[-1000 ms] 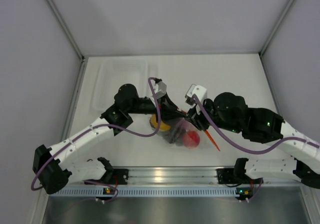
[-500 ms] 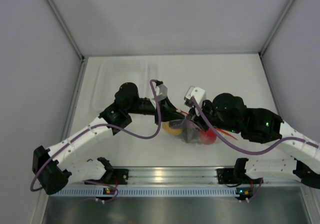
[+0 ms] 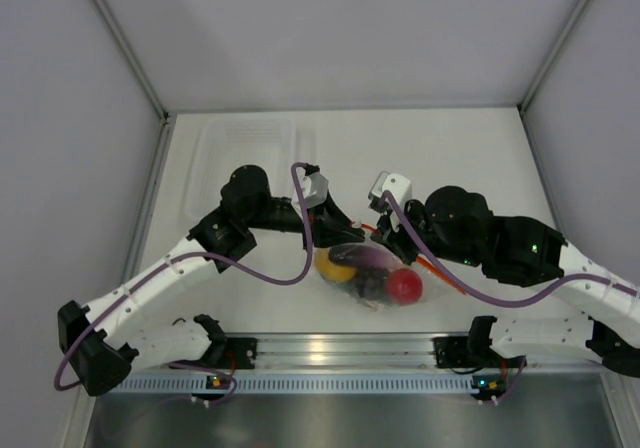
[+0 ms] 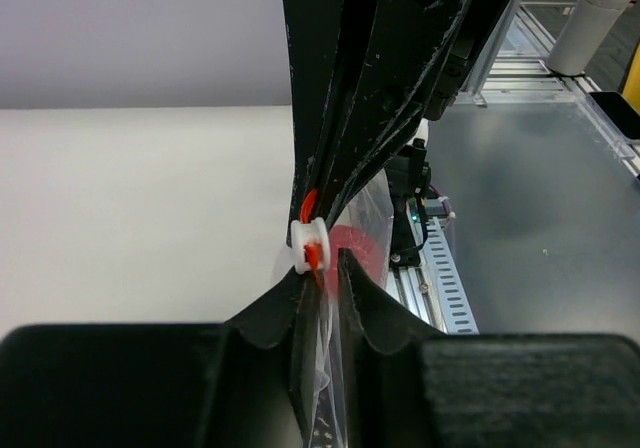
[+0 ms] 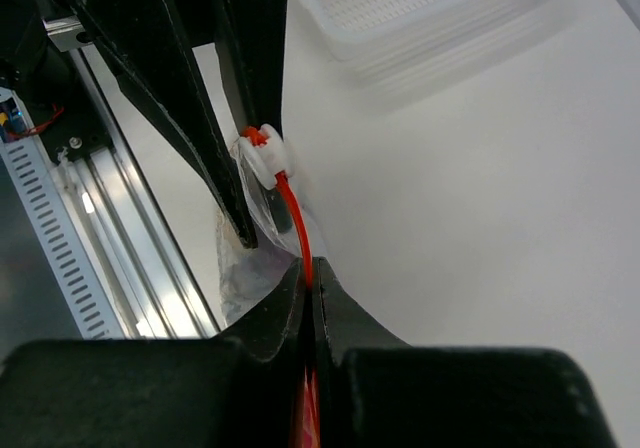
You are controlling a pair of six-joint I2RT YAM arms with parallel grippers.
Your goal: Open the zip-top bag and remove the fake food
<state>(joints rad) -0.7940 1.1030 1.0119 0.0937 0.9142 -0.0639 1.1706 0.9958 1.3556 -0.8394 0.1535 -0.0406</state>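
The clear zip-top bag (image 3: 372, 286) hangs between both grippers over the table's near middle. Through its plastic show the fake food: a yellow lemon (image 3: 334, 268), a purple eggplant (image 3: 368, 258), dark grapes (image 3: 368, 286) and a red tomato (image 3: 405, 285). My left gripper (image 3: 340, 230) is closing on the bag's top edge (image 4: 330, 368) beside the white slider (image 4: 307, 245). My right gripper (image 3: 380, 238) is shut on the red-orange zipper strip (image 5: 297, 228), which runs from the slider (image 5: 264, 155) into its jaws. The two grippers sit close together, facing each other.
A rigid clear plastic tray (image 3: 240, 158) lies at the back left, also in the right wrist view (image 5: 420, 18). The metal rail (image 3: 330, 350) runs along the table's near edge just below the bag. Purple cables loop off both arms.
The bag has swung from a bunched heap into a spread, hanging pouch with the food now plainly visible. The left gripper has drawn slightly left and toward the near edge; the right arm has barely moved.
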